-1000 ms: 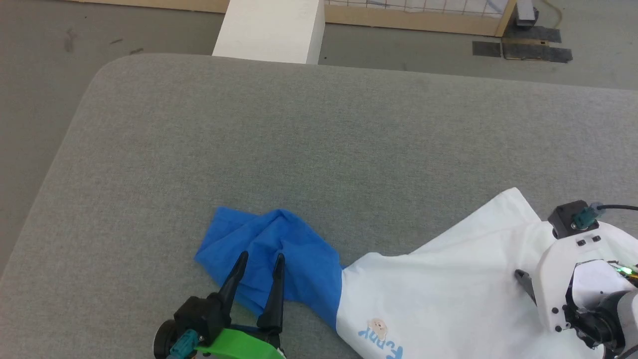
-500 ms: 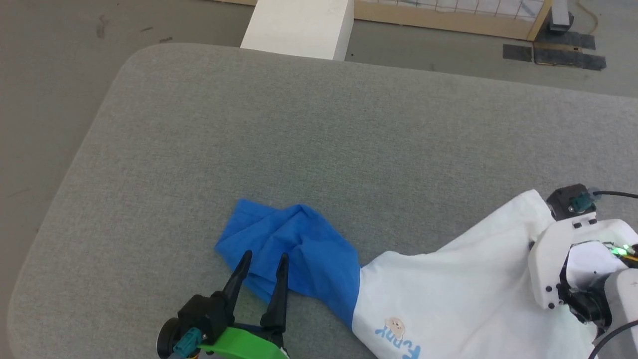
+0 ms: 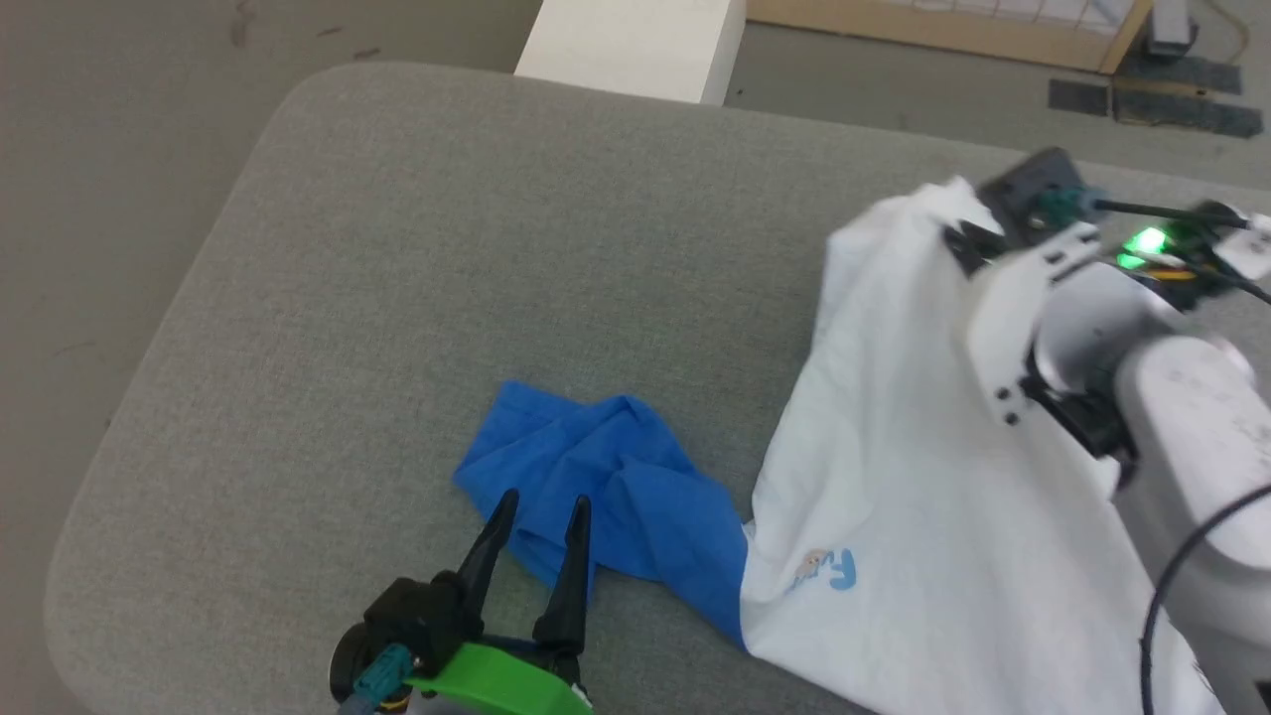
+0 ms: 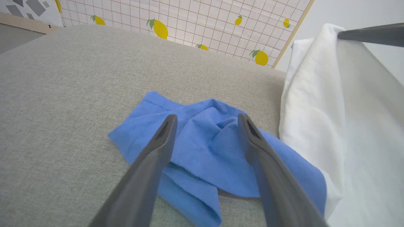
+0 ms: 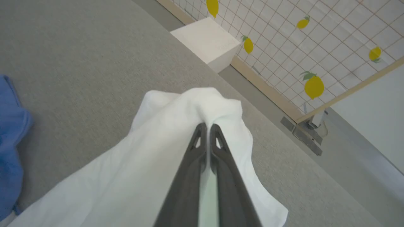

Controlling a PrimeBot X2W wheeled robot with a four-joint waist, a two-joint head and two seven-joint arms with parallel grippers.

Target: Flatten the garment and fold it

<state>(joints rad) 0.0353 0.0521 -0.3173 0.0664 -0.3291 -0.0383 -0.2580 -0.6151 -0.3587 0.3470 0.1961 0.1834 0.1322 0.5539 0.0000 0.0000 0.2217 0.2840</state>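
Right gripper [image 5: 208,126] is pinching the white shirt [image 3: 894,447] up at upper right. Left gripper [image 3: 544,499], lower left, has its jaws spread over the blue sleeve [image 3: 616,477].

White shirt [image 3: 894,477], one bright blue sleeve [image 3: 616,477], pale blue chest lettering [image 3: 842,574]. Beneath the shirt, plain grey table [image 3: 447,248]; beyond it, white block [image 3: 635,45] and white gridded screen [image 4: 189,22] printed with yellow lemons [image 4: 160,29].

My head camera looks down on the bench [image 3: 397,248], my wrist cameras sit low and close, facing along my left pincer [image 4: 207,116] and right pincer [image 5: 208,125] toward the lemon-patterned wall [image 4: 205,22], all sharing the garment [image 3: 894,447].
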